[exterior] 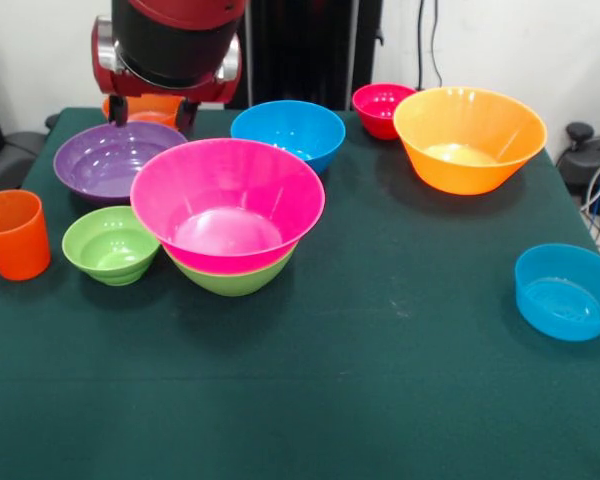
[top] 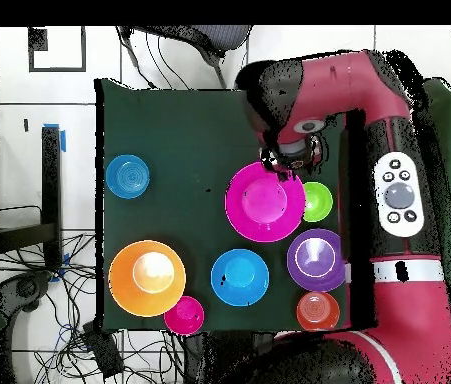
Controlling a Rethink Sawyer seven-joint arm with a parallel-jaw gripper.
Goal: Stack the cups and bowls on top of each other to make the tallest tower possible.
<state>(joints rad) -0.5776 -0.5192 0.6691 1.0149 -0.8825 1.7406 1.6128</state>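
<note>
The tower is a large pink bowl [exterior: 227,205] nested in a medium green bowl [exterior: 235,282], left of the table's middle; it also shows in the overhead view [top: 264,202]. The orange cup [exterior: 13,235] stands upright at the left edge, hidden under the arm in the overhead view. A small green bowl [exterior: 110,243] sits beside the tower, with a purple bowl [exterior: 110,160] behind it. My gripper [exterior: 150,112] hangs high above this group, open and empty; in the overhead view it [top: 287,165] is at the pink bowl's rim.
A small orange bowl [exterior: 162,104] sits behind the purple bowl. A medium blue bowl [exterior: 288,130], a small red bowl [exterior: 382,105] and a large orange bowl [exterior: 468,135] line the far side. A small blue bowl [exterior: 565,290] sits at the right edge.
</note>
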